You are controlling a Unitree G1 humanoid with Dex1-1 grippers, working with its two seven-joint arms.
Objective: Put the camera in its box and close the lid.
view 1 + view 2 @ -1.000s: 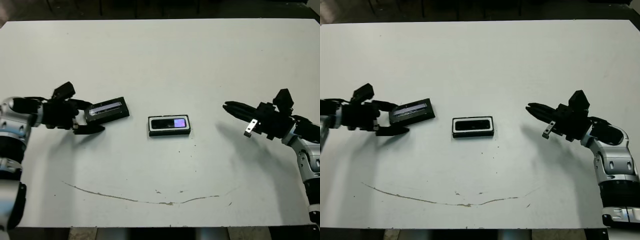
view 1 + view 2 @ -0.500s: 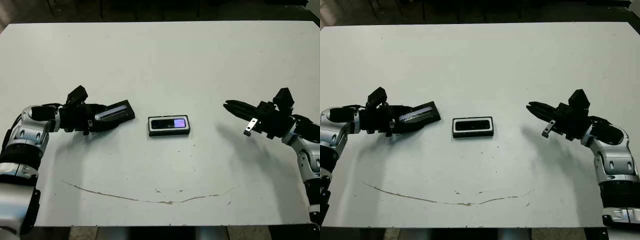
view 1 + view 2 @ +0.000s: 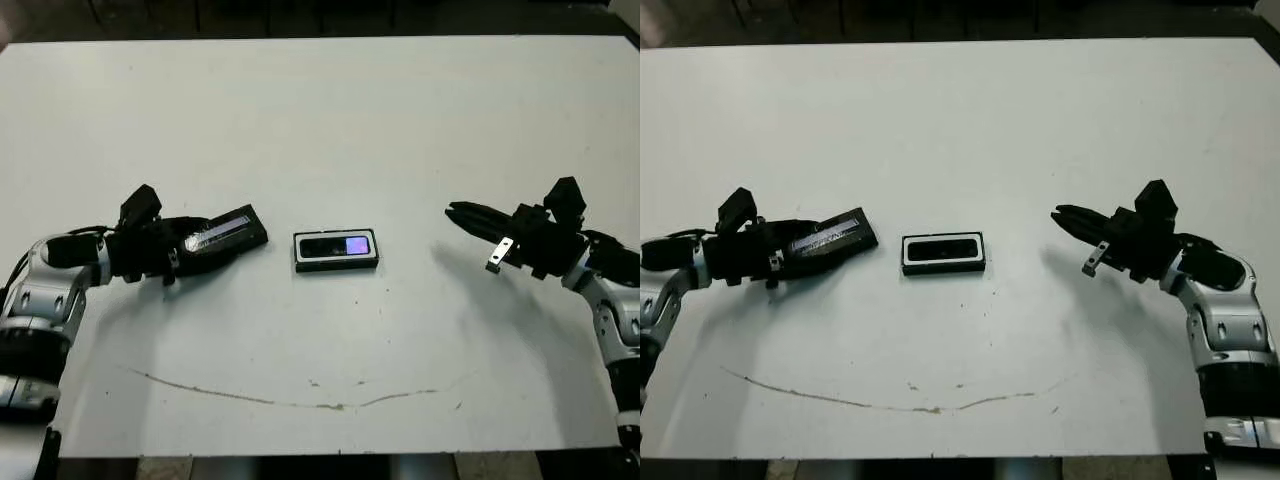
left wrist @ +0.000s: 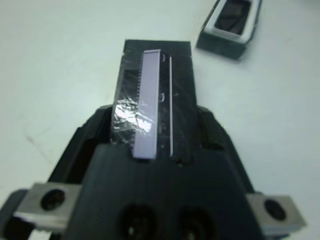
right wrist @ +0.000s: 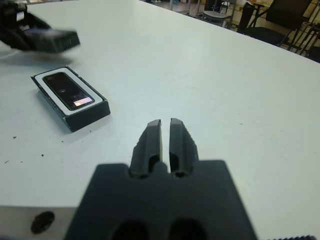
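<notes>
1. White table [image 3: 320, 130], broad and mostly bare, filling nearly the whole head view.
2. A long, thin brownish scratch [image 3: 290, 398] curves across the near part of the table, dipping and rising like a shallow arc.
3. Small dark specks [image 3: 358, 302] dot the surface just above that scratch.
4. Past the far edge, dark chairs [image 5: 280, 22] show in the right wrist view.

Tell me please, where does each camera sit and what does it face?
Head, both eyes: look down on the table; both arms show.
Left wrist: looks along the left hand, shut on the lid.
Right wrist: looks along the right hand, shut and empty.
Shared by all: the box holding the camera.
</notes>
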